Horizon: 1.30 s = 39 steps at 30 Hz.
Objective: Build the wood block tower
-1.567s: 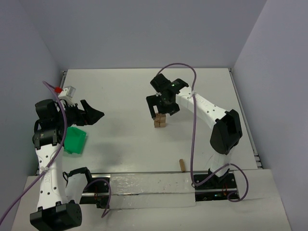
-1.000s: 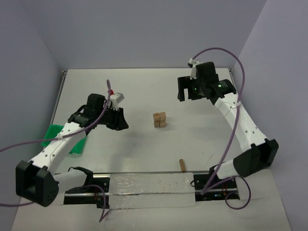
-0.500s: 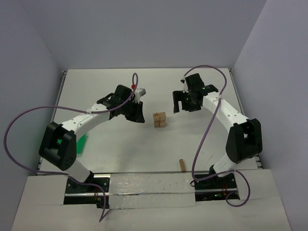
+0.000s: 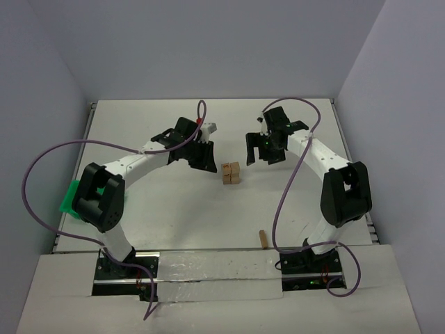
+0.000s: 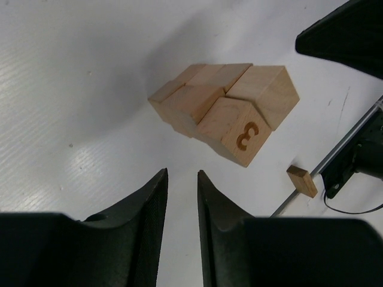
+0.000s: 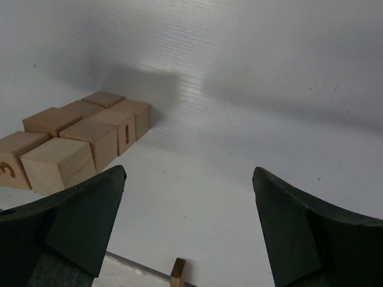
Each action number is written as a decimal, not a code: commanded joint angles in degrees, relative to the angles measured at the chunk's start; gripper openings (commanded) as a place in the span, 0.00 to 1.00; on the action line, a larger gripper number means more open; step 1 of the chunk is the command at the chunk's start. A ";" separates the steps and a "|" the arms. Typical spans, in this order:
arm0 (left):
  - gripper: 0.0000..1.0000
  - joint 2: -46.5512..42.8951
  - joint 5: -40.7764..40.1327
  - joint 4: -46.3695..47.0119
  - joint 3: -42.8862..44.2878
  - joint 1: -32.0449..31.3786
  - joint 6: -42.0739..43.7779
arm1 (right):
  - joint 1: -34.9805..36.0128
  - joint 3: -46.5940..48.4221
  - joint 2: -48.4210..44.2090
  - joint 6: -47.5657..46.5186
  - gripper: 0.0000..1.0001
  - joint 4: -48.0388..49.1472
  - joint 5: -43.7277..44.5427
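The tower [image 4: 231,173] sits mid-tabletop [image 4: 153,139], flanked by the left gripper [image 4: 206,161] (jaws nearly together, empty) and the right gripper [image 4: 261,151], jaws apart, likely ready to square it.

The white bench [image 4: 174,209] carries the tower [image 4: 231,173] of tan wood blocks near its middle, one stray block [image 4: 263,239] by the near edge, and, apparently, a green tray [image 4: 69,196] at left.
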 commanded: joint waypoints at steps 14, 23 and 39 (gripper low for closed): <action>0.36 2.81 3.39 3.77 5.01 -0.28 -2.62 | 1.08 2.67 0.24 0.72 0.95 0.42 -2.91; 0.40 3.25 4.49 4.84 4.75 -0.21 -3.18 | 1.36 2.67 0.36 0.63 0.95 0.33 -3.32; 0.43 3.40 4.49 5.16 5.55 -0.21 -3.01 | 1.77 2.18 -0.05 0.49 0.96 0.48 -4.35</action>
